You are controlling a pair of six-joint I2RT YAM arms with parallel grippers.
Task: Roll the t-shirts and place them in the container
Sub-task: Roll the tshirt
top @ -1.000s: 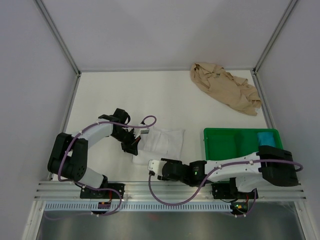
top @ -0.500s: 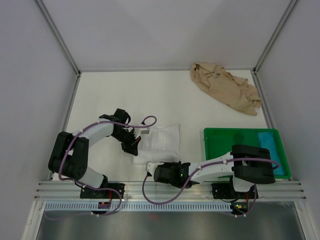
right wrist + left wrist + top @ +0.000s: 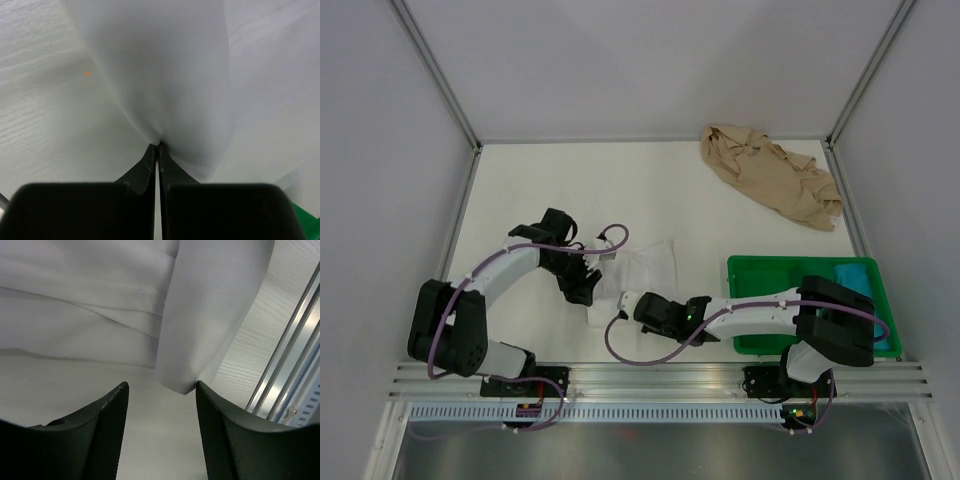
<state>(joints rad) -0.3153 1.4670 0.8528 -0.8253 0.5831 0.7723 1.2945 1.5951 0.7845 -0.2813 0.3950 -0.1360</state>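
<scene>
The white t-shirt (image 3: 650,265) lies bunched and folded on the table between my two grippers. My left gripper (image 3: 592,280) sits at its left edge. In the left wrist view this gripper (image 3: 161,387) is open, with a folded corner of the white t-shirt (image 3: 100,305) just beyond the fingertips and nothing between them. My right gripper (image 3: 623,302) is at the shirt's near edge. Seen from the right wrist, it (image 3: 159,145) is shut on a pinch of the white t-shirt (image 3: 165,75), which rises from the tips. The tan t-shirt (image 3: 770,185) lies crumpled at the far right corner.
A green tray (image 3: 765,290) stands at the near right, with a blue item (image 3: 860,275) in it partly under my right arm. White walls enclose the table on three sides. A metal rail (image 3: 287,370) runs along the near edge.
My left gripper has opened and let go of the white t-shirt. My right gripper has shut on the shirt's near edge. The shirt has bunched narrower.
</scene>
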